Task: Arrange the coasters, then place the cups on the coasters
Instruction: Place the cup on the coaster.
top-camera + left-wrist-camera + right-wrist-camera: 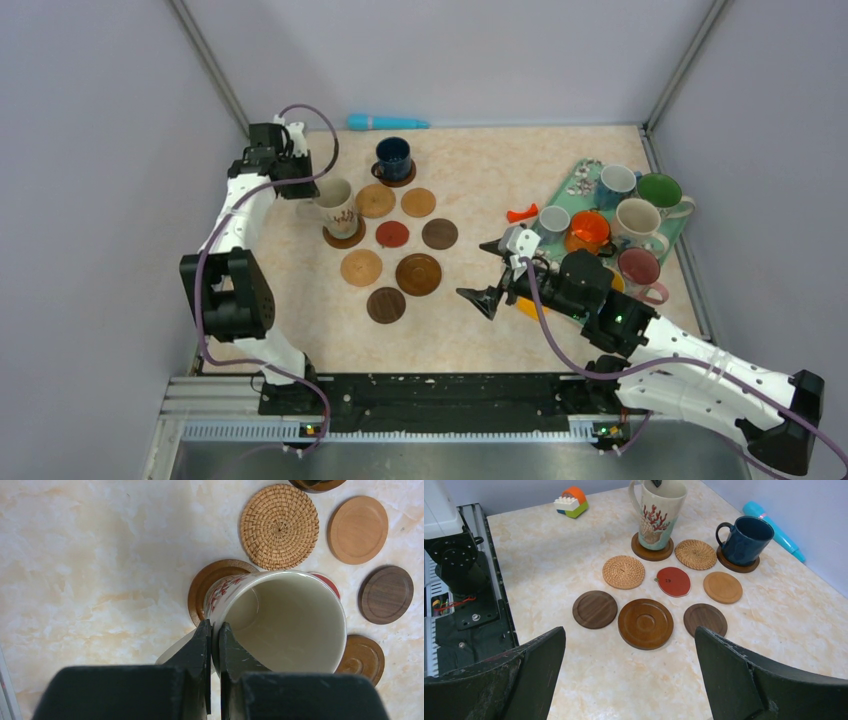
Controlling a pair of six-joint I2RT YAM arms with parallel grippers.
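**A:** Which cup is being handled?

**B:** The tall cream ceramic mug with a red coral print (657, 515). It tapers toward its foot, has a loop handle, and is plain and glossy inside.

**A:** Where is it?

**B:** On a round dark brown wooden coaster (651, 554) at the left rear of the cluster. Its foot looks planted, though I cannot tell whether it is fully down or just off the wood.

**A:** And the other coasters?

**B:** They vary in material.
- Two woven rattan discs (695, 554) have a coarse spiral weave.
- The flat red disc (673, 581) lies between them.
- The tan wooden disc (722, 587) is smooth.
- Two dark walnut discs (594, 609) have slightly raised rims.
- The larger dark brown ridged coaster (645, 623) is dished like a saucer.

They all lie near one another without touching. At the back, a dark blue glazed mug (746, 539) stands on its own brown coaster (738, 566).

**A:** What is the left arm doing?

**B:** It reaches forward and bends down over the mug. The left gripper (215, 630) is pinched tight on the rim, with one finger inside the cup and one outside.

**A:** And the right arm?

**B:** It stretches high toward mid-table. The right gripper (472, 269) is spread wide and holds nothing, and it faces the coasters. Beside that arm, a teal floral tray (578, 178) carries more mugs.
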